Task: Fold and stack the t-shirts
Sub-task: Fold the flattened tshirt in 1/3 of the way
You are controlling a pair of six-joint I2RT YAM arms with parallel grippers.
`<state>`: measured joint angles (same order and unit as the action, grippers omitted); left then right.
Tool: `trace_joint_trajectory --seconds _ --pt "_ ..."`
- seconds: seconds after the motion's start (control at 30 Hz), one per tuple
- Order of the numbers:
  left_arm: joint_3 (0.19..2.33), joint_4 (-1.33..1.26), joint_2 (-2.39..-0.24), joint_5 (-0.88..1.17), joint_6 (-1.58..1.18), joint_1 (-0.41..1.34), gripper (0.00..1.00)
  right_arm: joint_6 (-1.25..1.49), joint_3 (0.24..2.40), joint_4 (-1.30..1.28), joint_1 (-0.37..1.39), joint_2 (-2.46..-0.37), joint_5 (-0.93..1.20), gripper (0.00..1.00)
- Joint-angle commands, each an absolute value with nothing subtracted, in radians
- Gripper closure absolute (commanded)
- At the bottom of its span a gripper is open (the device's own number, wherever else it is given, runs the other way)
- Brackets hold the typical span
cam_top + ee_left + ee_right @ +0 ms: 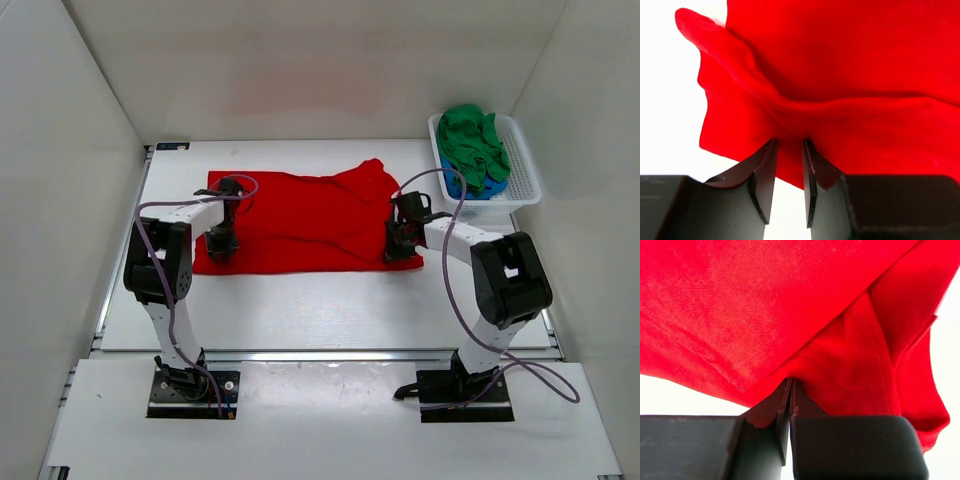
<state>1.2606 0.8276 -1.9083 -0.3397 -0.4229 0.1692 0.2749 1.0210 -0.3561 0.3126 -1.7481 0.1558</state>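
The red t-shirt [300, 225] lies spread across the middle of the table, its right part folded and rumpled. My left gripper [222, 243] is at its near left corner. In the left wrist view its jaws [790, 142] stand a narrow gap apart, with a raised fold of red cloth [840, 75] at the tips. My right gripper [398, 248] is at the near right corner. In the right wrist view it [791, 381] is shut on the red cloth [765, 315]. A green t-shirt [472, 140] lies bunched over a blue one [462, 187] in the basket.
The white perforated basket [525, 165] stands at the back right corner of the table. White walls enclose the table on the left, back and right. Purple cables loop from both arms above the shirt's ends.
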Motion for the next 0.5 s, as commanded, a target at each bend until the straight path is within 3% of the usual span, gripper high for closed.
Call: trace_joint_trajectory --seconds 0.0,0.47 --pt "1.174 0.916 -1.921 -0.310 -0.385 0.196 0.62 0.288 0.933 -0.443 0.307 -1.711 0.134 1.00" --pt "0.989 0.900 -1.732 -0.247 -0.367 0.233 0.63 0.365 0.677 -0.482 0.302 -1.470 0.140 1.00"
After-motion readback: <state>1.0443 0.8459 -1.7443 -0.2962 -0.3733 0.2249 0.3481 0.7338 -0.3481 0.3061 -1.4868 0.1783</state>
